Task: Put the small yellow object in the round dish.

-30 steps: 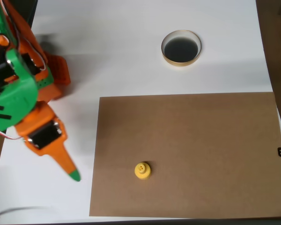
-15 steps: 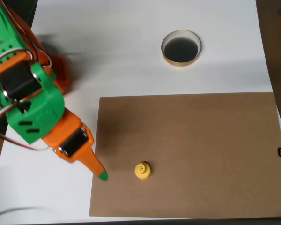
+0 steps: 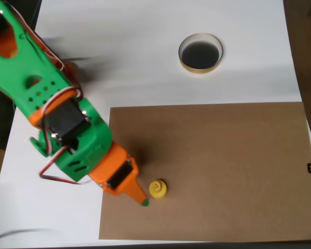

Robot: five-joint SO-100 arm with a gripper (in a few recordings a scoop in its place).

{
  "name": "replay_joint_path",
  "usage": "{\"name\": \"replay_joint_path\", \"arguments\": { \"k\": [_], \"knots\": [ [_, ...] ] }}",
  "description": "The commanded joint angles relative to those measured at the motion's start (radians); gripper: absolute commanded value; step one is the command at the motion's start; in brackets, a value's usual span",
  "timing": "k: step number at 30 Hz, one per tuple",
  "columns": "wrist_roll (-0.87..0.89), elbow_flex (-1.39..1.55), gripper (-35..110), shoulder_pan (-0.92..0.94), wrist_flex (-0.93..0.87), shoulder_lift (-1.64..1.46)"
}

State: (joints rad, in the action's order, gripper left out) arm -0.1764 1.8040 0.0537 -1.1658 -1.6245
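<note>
Change: since the earlier overhead pictures the green and orange arm (image 3: 67, 129) has swung rightward and forward, from the white surface at the left onto the brown board's left edge; its tip now lies just beside the small yellow object, where before it was well apart from it. Neither the yellow object nor the dish has shifted.
Gripper: one gripper (image 3: 139, 196) in the overhead view, an orange wedge ending in a green tip, pointing down and to the right. The tip sits just left of the yellow object; contact cannot be judged.
Jaws: seen from above they read as a single tapered point with no gap to be made out, so I cannot tell whether they are parted or closed. Nothing is visibly held.
Small yellow object: one small yellow object (image 3: 157, 189), upright on the brown board, in its lower left part, knob facing up.
Round dish: one round dish (image 3: 216, 61), tan rim, dark inside, on the white surface above the board, well apart from the yellow object and the gripper. Nothing is seen inside it.
Brown board: one brown board (image 3: 223, 166), flat on the white table, with a small black mark at its right edge.
White table: one white table (image 3: 129, 57), bearing the board, the dish and the arm.
</note>
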Motion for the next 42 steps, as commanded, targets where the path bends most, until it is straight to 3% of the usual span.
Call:
{"name": "replay_joint_path", "arguments": {
  "k": [1,42],
  "knots": [
    [0.003,-0.103,25,-0.026,-0.014,-0.009],
    [0.087,-0.354,21,-0.144,-0.061,0.319]
  ]
}}
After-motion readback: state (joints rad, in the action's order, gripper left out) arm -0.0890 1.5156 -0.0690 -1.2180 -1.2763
